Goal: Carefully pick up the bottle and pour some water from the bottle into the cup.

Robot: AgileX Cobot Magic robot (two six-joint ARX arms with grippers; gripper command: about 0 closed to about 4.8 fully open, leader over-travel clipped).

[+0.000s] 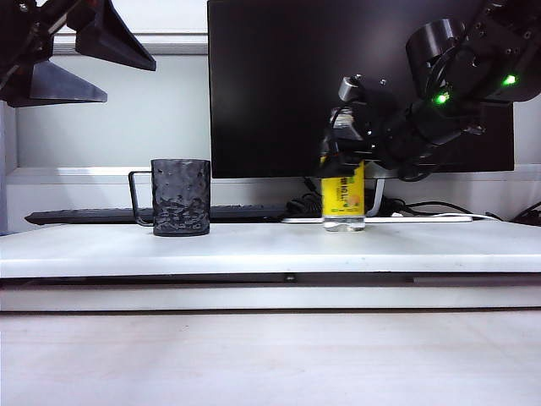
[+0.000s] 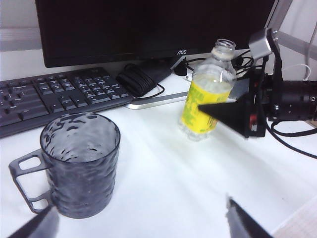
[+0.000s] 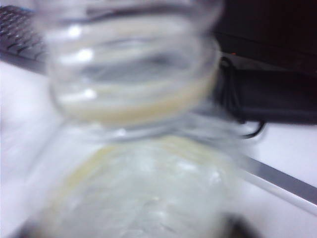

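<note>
White counter (image 1: 254, 245) front edge nearest, bare in front of the objects.

Cup (image 1: 181, 197) upright on counter, well apart from bottle, on the exterior view's left side. Dark, dimpled wall, thin wire handle pointing away from bottle. Looks empty from left wrist view (image 2: 79, 163).

Bottle (image 1: 344, 203) upright on counter, base down, yellow label facing the exterior camera. Capless neck visible in left wrist view (image 2: 208, 94). Water not clearly discernible through the plastic; level unreadable.

Right gripper (image 1: 338, 156) at bottle, around its upper body, above most of the label. Fingers (image 2: 225, 111) spread either side of bottle; one dark finger crossing in front of the label in left wrist view. Contact not confirmed: cannot tell touching vs just beside. Bottle not lifted. Right wrist view filled by blurred bottle neck and shoulder (image 3: 133, 124), very close to the lens; fingers not distinguishable there.

Left gripper (image 1: 68, 59) high above cup, off toward the exterior view's upper left corner, well apart from bottle. Fingers (image 2: 245, 223) spread wide, holding nothing; only the tips showing in left wrist view, cup just by one of them.

Behind cup and bottle: black keyboard (image 2: 49, 99) lying flat, cable bundle (image 2: 141, 79) near the monitor foot just behind bottle, large dark monitor (image 1: 355, 85) furthest back, screen off. Green lights on right arm above bottle.
</note>
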